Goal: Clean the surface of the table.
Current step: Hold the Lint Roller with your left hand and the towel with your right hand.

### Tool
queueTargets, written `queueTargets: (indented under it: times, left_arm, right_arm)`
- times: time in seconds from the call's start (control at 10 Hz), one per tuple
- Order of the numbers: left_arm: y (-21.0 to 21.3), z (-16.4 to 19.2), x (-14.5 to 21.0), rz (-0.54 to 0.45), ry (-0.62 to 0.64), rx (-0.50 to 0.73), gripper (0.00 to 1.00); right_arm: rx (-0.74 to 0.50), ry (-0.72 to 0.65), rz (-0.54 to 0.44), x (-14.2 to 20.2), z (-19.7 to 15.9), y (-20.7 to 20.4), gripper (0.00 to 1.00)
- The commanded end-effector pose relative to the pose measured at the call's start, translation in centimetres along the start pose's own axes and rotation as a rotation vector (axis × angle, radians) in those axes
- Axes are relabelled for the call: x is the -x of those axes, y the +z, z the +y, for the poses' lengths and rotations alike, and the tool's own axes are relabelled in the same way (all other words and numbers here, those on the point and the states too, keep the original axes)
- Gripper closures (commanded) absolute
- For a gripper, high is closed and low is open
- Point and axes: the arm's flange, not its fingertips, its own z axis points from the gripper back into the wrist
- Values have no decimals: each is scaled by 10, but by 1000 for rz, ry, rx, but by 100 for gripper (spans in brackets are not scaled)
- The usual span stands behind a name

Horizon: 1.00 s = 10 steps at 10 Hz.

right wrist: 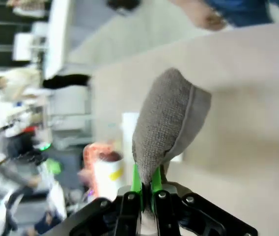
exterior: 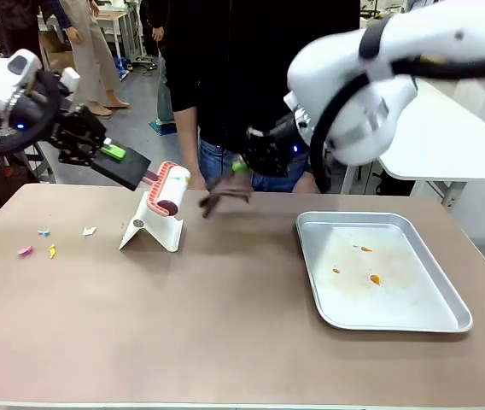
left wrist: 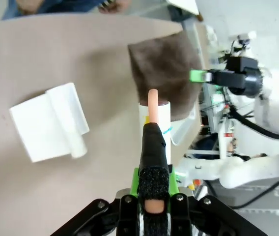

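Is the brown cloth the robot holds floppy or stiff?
Probably floppy: the brown cloth folds over itself where the right gripper pinches it. It seems light, since one pinched edge carries it all. Its fuzzy surface likely grips rather than slides.

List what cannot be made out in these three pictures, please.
- Front view: the right hand blends into the person's dark clothing; the white arm joint covers its wrist.
- Front view: the scraps on the table are too small to identify.
- Right wrist view: the lint roller behind the cloth is blurred.
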Motion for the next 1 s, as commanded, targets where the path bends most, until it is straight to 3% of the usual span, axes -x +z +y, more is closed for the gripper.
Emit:
queueTargets:
  times: [0.0,0.1,0.2,0.4,0.5,0.6,0.9]
  left_arm:
    - [31,34,0,-35,55,101,100]
    - [51,46,6,-98,89,125,100]
    - [75,52,16,-164,128,183,100]
    - [125,62,33,-285,199,321,100]
    - [156,76,19,-267,244,348,100]
    - [174,90,14,-179,241,361,100]
    - [175,118,91,-11,233,427,100]
  right_arm:
    - [-348,15,275,62,-123,104,100]
    - [-400,-58,369,60,-130,121,100]
    - [-453,-121,401,60,-137,137,100]
    - [-566,-156,396,69,-156,176,100]
    - [-578,-179,312,84,-167,191,100]
    - [-593,-213,267,99,-179,201,100]
    - [-601,-159,174,137,-219,264,100]
